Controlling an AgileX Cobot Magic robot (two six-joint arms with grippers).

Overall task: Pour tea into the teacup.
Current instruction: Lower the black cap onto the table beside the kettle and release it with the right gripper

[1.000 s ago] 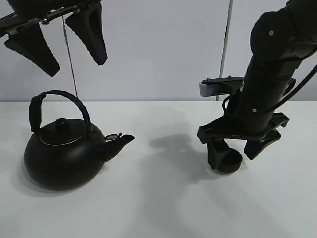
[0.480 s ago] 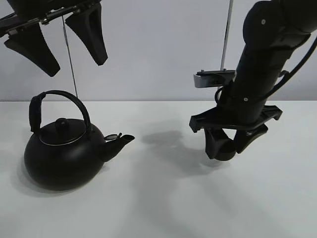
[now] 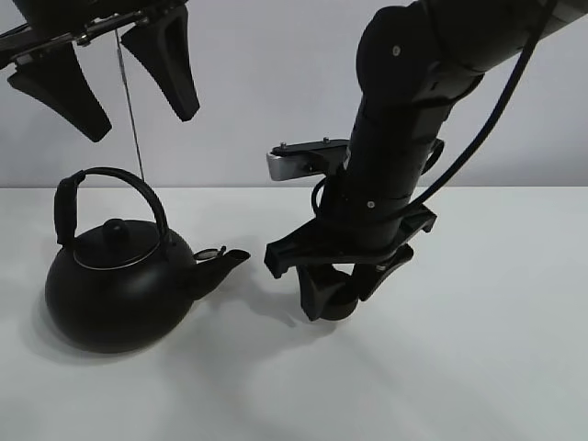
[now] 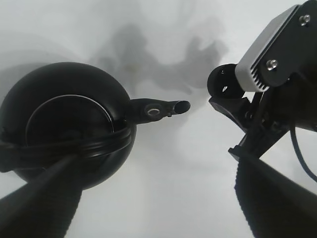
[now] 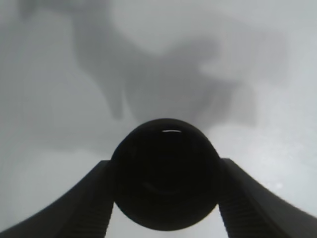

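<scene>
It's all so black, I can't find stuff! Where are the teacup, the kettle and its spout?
teacup (image 5: pixel 166 173): right wrist view, middle of its dark inside.
kettle (image 3: pixel 115 294): exterior high view, on its round belly.
spout (image 4: pixel 163 108): left wrist view, halfway along it.

We see the right end effector (image 3: pixel 336 294) gripping the teacup (image 3: pixel 344 310) mid-frame, just right of the spout of the kettle (image 3: pixel 115 294).

kettle (image 3: pixel 110 303): black, silvery ring round lid (image 3: pixel 118 246) | teacup (image 5: pixel 165 183): black, seemingly plain | table (image 3: pixel 478 367): white | wall (image 3: pixel 276 73): pale grey | arm bracket (image 3: pixel 287 165): silver
</scene>
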